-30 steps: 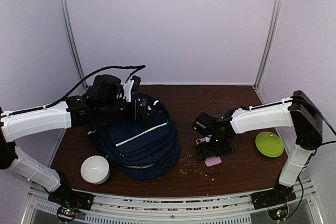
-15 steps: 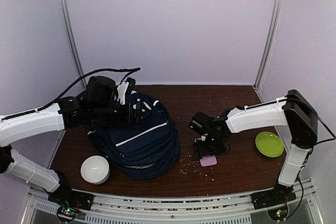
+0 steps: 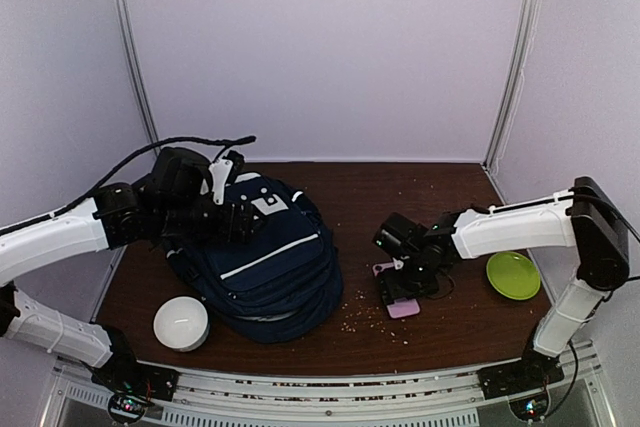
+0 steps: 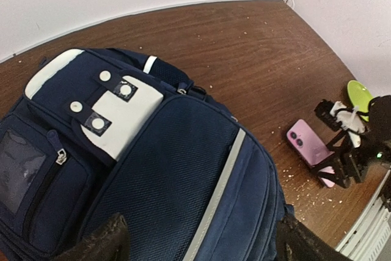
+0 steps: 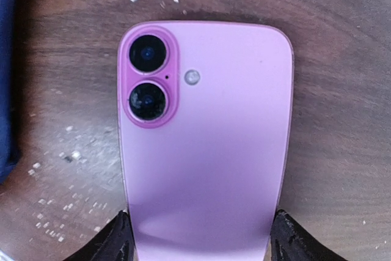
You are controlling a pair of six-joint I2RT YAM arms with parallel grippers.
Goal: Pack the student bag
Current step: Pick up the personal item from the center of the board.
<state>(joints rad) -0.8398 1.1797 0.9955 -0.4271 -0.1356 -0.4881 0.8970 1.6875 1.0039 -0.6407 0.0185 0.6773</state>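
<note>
L: my left gripper (image 4: 201, 241) reaches right, released above the large navy fabric backpack (image 4: 177, 175) | R: right gripper (image 5: 198, 246) pointing down, straddles flat pink phone (image 5: 204, 151); I can't tell if clenched

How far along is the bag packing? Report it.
Done: nothing visibly packed; the bag lies on the table. In hand: right gripper straddles the pink phone, grip unclear; left gripper hangs open over the bag. Left: lifting the phone into the bag.

A pink phone (image 5: 204, 145) lies camera-side up on the crumb-strewn table (image 5: 342, 59), fingertips (image 5: 119, 242) flanking it, perhaps touching.
</note>
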